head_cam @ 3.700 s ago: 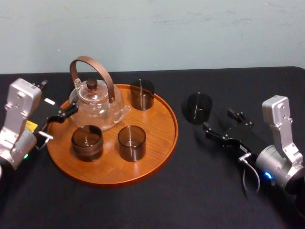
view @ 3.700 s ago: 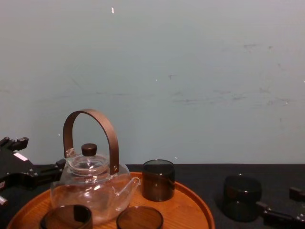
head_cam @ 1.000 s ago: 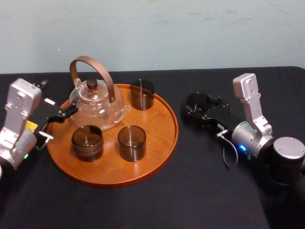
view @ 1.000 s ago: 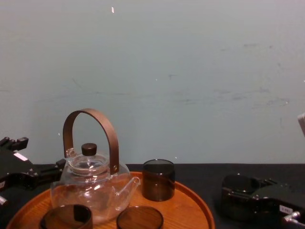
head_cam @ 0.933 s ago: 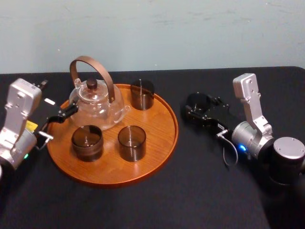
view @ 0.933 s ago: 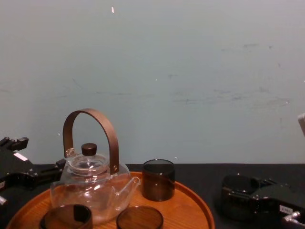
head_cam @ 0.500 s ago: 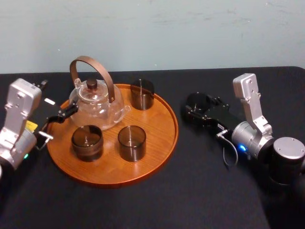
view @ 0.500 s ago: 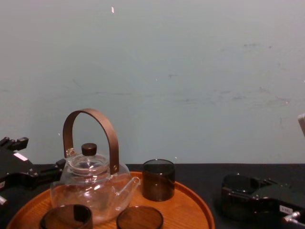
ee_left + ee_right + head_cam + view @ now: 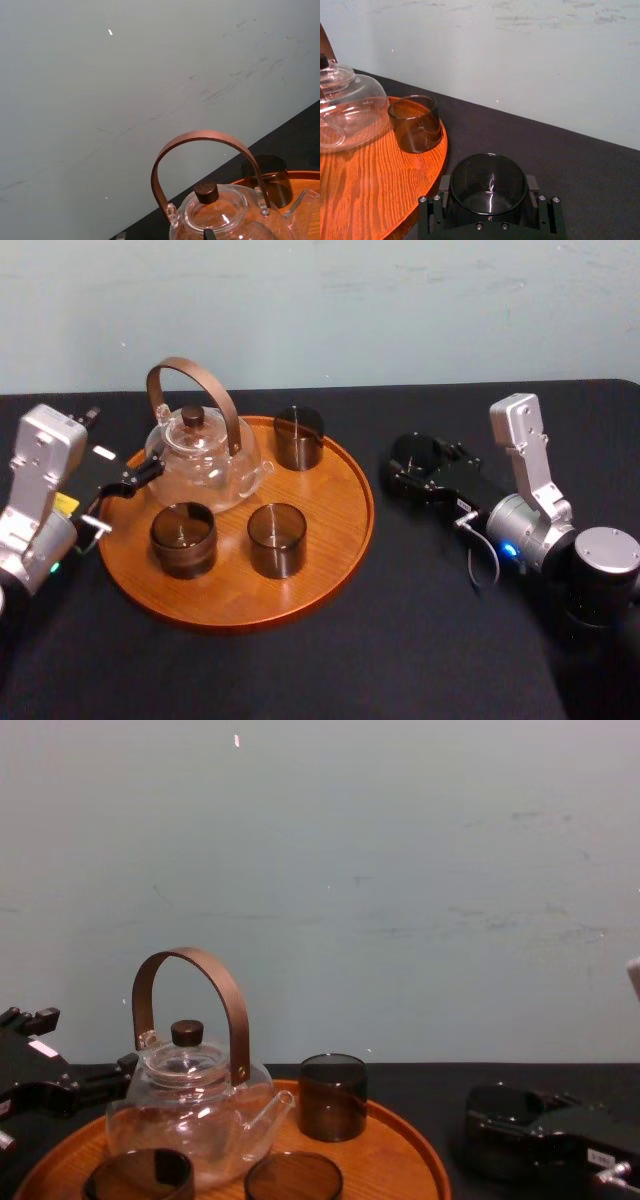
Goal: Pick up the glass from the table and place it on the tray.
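So on my feed the glass [image 9: 488, 192] is sitting upright on the black worktop [image 9: 400, 640], just off the right edge of the tray [image 9: 330, 570] and not touching it. The right end effector [image 9: 408, 470] is wrapped around it at worktop level, and its pads [image 9: 445, 184] look clamped on both sides of the glass. The left end effector [image 9: 115, 502] is parked at the tray's left edge by the teapot [image 9: 200, 455], released and holding nothing.

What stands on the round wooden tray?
A glass teapot and three dark glasses; the wood under them is bare. The right gripper grips a fourth glass beside the tray.
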Action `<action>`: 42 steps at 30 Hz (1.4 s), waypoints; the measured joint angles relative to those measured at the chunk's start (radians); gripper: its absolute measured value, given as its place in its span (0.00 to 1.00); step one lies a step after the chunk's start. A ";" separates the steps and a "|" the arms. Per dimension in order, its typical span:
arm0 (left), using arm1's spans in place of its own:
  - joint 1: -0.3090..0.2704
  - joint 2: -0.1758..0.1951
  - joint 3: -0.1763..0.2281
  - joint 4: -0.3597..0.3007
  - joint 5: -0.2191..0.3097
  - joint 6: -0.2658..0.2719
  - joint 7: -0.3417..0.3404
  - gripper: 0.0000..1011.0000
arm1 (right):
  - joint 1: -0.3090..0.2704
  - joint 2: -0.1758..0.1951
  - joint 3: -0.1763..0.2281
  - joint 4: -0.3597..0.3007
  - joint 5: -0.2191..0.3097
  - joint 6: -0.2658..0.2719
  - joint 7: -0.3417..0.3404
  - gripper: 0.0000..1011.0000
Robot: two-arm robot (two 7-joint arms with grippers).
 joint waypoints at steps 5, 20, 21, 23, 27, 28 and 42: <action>0.000 0.000 0.000 0.000 0.000 0.000 0.000 0.99 | -0.008 0.005 0.002 -0.023 0.003 -0.004 0.004 0.89; 0.000 0.000 0.000 0.000 0.000 0.000 0.000 0.99 | -0.045 0.027 -0.008 -0.146 0.004 0.008 0.012 0.89; 0.000 0.000 0.000 0.000 0.000 0.000 0.000 0.99 | -0.047 0.028 -0.009 -0.152 0.005 0.009 0.014 0.89; 0.000 0.000 0.000 0.000 0.000 0.000 0.000 0.99 | -0.051 0.031 -0.012 -0.165 0.006 0.011 0.017 0.89; 0.000 0.000 0.000 0.000 0.000 0.000 0.000 0.99 | -0.063 0.039 -0.022 -0.200 0.010 0.015 0.024 0.89; 0.000 0.000 0.000 0.000 0.000 0.000 0.000 0.99 | -0.066 0.042 -0.025 -0.210 0.011 0.015 0.026 0.89; 0.000 0.000 0.000 0.000 0.000 0.000 0.000 0.99 | -0.086 0.059 -0.049 -0.273 0.022 0.017 0.040 0.89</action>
